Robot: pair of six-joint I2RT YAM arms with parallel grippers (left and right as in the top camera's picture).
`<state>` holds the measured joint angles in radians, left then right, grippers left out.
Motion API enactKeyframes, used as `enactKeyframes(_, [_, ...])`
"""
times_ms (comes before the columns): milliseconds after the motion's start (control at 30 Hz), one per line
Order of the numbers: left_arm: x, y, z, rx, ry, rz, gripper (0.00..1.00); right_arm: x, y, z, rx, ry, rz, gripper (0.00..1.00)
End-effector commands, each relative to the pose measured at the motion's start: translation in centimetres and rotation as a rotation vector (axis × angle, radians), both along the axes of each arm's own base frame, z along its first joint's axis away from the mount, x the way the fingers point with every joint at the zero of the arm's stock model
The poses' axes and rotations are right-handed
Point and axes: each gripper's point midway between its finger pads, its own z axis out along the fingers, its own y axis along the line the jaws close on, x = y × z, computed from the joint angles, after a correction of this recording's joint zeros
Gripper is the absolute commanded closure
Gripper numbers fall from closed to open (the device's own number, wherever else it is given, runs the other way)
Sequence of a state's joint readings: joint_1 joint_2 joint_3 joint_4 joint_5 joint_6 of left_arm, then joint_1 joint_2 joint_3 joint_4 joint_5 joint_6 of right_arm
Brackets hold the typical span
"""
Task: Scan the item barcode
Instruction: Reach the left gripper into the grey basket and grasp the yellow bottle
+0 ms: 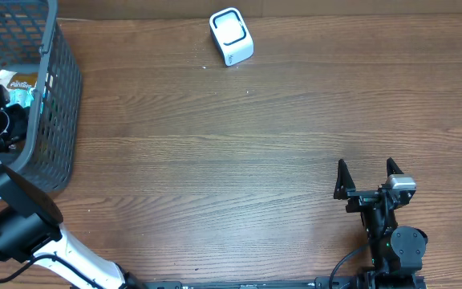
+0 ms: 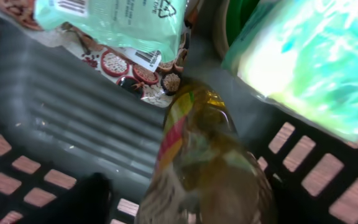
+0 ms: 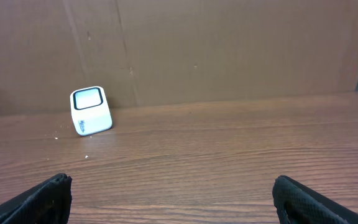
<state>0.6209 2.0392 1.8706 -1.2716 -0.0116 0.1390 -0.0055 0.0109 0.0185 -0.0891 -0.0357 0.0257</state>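
Left wrist alone shows yellowish item (image 2: 199, 149) in basket (image 1: 64, 104); left gripper (image 2: 188, 202) unclear, right gripper (image 1: 367, 170) wide.

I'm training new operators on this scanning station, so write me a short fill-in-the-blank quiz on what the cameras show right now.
1. The left arm reaches down into the grey ____ at the table's far left corner.
2. The right gripper hovers over bare table with its jaws ____.
3. The scanner near the table's far edge is coloured ____.

Missing words: basket; open; white.
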Motion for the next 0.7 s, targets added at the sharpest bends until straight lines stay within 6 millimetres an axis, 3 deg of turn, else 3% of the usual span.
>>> enactKeyframes(0, [0.2, 0.0, -0.7, -0.016, 0.005, -0.018, 0.44, 0.0, -0.1, -0.2, -0.004, -0.003, -0.008, 0.00])
enactKeyframes(200, [0.6, 0.2, -0.4, -0.009, -0.012, -0.018, 0.72, 0.0, -0.1, -0.2, -0.004, -0.003, -0.009, 0.00])
enactKeyframes(333, [1.5, 0.3, 2.3, 0.005, -0.073, 0.001, 0.81, 0.0, -0.1, -0.2, -0.004, -0.003, -0.009, 0.00])
enactKeyframes(467, [2.7, 1.2, 8.6, 0.075, -0.195, 0.057, 0.89, 0.0, -0.1, -0.2, -0.004, -0.004, -0.008, 0.00])
enactKeyframes(567, [3.3, 1.6, 15.4, 0.157, -0.352, 0.106, 0.89, 0.0, -0.1, -0.2, -0.004, -0.003, -0.008, 0.00])
enactKeyframes(667, [3.7, 0.2, 23.2, 0.191, -0.576, 0.108, 0.89, 0.0, -0.1, -0.2, -0.004, -0.003, -0.008, 0.00])
